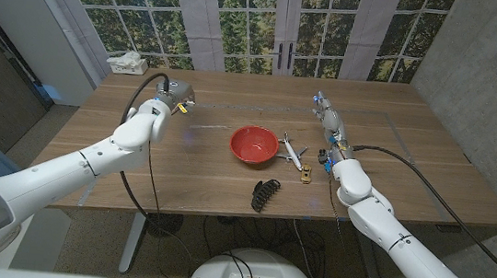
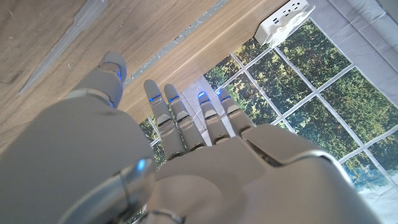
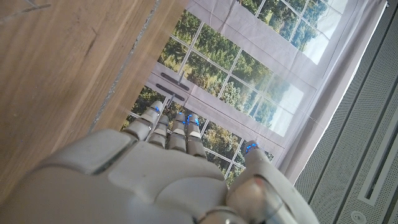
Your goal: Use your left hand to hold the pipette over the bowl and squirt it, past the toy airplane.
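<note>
The clear pipette [image 2: 59, 46] lies on the wood beside my left hand [image 2: 180, 155], whose fingers are spread and hold nothing. In the head view my left hand [image 1: 169, 98] hovers over the table's back left, well left of the red bowl [image 1: 253, 144]. The small white toy airplane [image 1: 291, 151] sits just right of the bowl. My right hand [image 1: 326, 119] stands at the back right, fingers stretched out and empty; the right wrist view shows the right hand [image 3: 168, 174] the same way.
A black ridged object [image 1: 266, 193] lies near the front edge, below the bowl. A small brass piece [image 1: 305, 174] sits beside the airplane. A white tissue box [image 2: 286, 15] rests at the table's back edge, windows behind.
</note>
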